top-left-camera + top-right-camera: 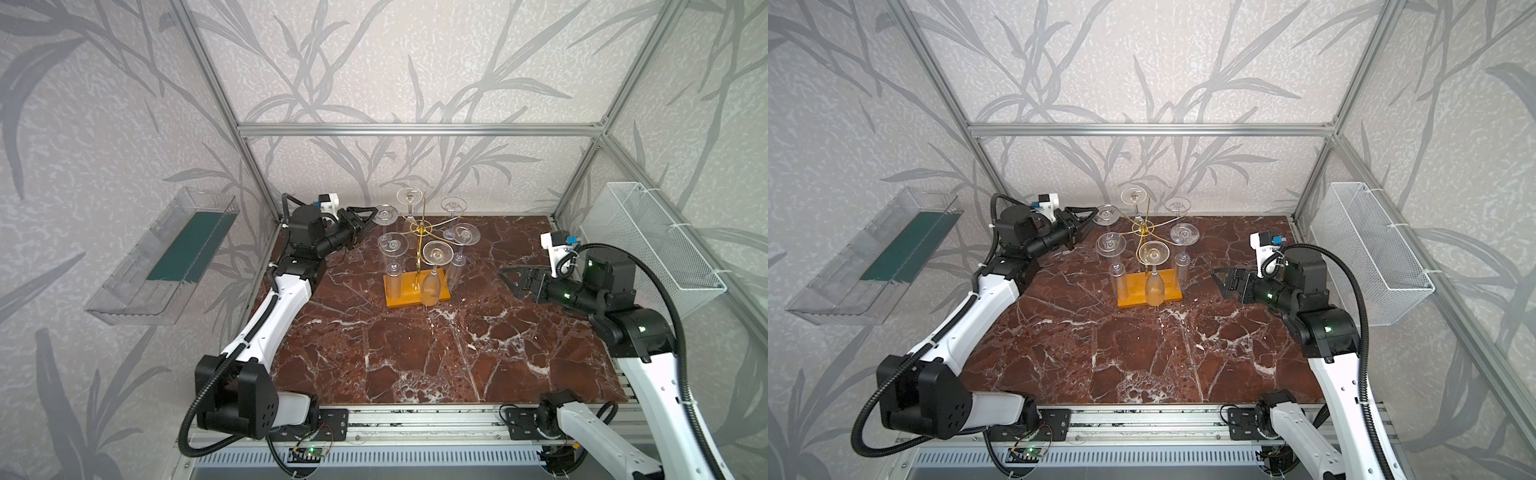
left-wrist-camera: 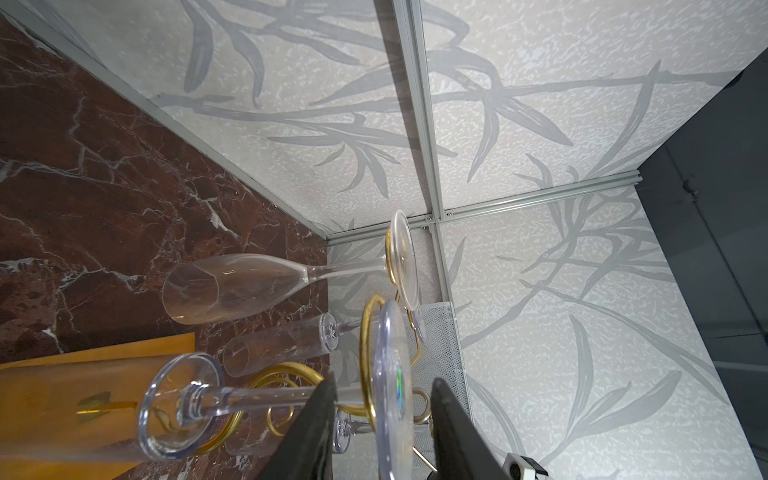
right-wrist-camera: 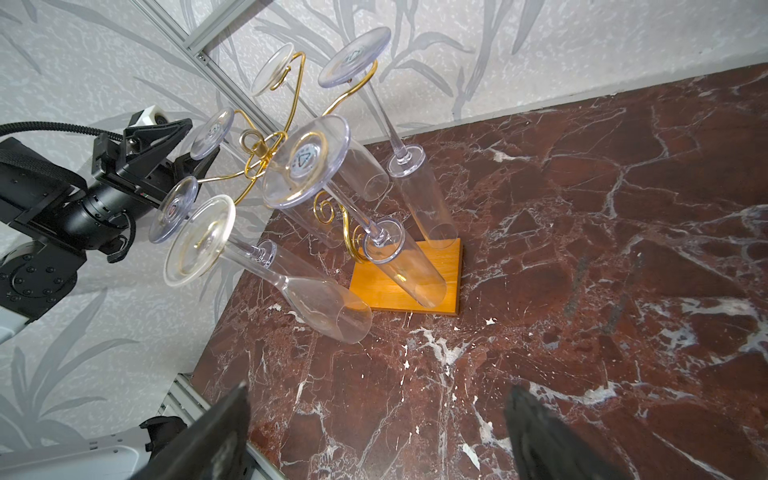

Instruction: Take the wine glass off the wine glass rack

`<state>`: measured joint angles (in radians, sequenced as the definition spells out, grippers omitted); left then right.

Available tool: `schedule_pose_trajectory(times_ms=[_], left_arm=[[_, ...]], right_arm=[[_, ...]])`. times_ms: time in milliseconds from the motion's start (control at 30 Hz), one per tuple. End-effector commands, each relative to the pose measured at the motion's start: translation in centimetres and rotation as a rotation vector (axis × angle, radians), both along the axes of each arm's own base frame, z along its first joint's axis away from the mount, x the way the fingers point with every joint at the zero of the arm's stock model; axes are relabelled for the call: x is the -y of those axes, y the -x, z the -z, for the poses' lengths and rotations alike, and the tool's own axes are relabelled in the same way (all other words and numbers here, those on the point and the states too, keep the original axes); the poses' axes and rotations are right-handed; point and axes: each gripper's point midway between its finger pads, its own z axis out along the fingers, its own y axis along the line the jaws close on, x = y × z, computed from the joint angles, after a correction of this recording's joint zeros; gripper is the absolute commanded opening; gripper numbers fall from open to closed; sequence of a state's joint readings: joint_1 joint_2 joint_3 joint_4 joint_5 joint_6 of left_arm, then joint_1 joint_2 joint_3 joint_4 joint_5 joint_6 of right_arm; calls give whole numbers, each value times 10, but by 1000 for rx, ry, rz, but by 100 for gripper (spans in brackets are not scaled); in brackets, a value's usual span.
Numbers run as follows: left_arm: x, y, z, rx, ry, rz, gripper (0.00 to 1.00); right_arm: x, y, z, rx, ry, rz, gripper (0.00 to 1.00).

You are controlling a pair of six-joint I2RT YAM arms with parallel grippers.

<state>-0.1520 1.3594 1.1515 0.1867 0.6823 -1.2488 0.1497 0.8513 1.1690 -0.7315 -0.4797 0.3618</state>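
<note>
On the rack (image 1: pixel 405 297), far-left arm, a top view shows the left gripper (image 1: pixel 370 222) at a hanging glass (image 1: pixel 385 215). Left wrist: fingers (image 2: pixel 320 419) apart around its foot, not clamped. Right wrist: right gripper (image 3: pixel 378 388) spread wide, idle. A sideways pull could snag and tip the rack.
</note>
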Motion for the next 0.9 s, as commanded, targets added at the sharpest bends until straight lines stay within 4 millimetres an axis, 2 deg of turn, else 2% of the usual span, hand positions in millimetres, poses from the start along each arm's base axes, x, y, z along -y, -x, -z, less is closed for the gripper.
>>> schedule_pose_trajectory(times_ms=[0,200,867], left_arm=[[2,7,-19,37,6,12,37],[0,9,-16,26,10,-2,23],[-5,15,-16,13,11,-34,3]], right_arm=[[-1,5,1,-5,-5,-4,94],[0,9,-2,-1,2,-5,93],[4,17,0,-6,-10,18,91]])
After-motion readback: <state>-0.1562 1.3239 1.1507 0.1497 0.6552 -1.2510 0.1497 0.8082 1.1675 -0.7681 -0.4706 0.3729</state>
